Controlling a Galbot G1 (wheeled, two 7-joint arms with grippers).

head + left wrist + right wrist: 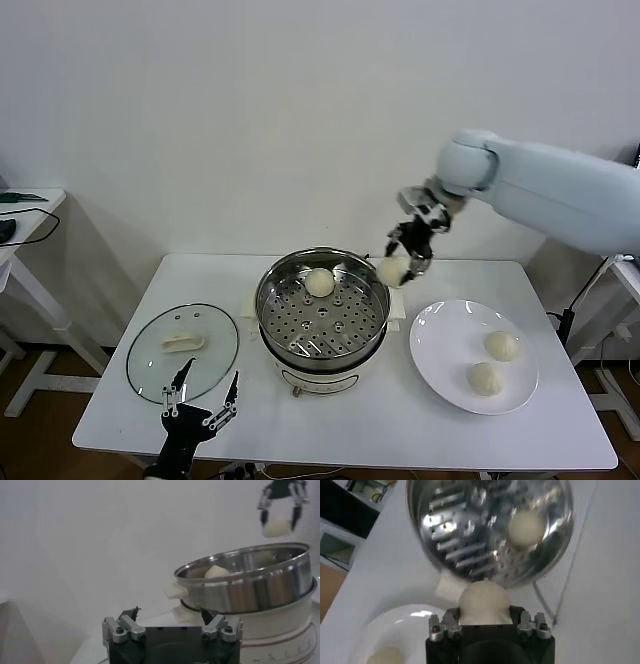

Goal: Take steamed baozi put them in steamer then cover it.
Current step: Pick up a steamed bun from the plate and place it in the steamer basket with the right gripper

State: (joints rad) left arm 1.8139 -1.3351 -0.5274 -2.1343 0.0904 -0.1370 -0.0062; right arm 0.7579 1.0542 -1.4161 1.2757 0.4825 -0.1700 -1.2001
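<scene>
Head view shows the table carrying the steamer with one baozi inside, beside a plate with two more. Right gripper, jaws grasping a fourth bun, hovers over the steamer's right rim. Left gripper is released near the glass lid.

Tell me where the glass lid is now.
In the head view the glass lid lies flat on the table's left side, beside the steamer, near the left gripper.
</scene>
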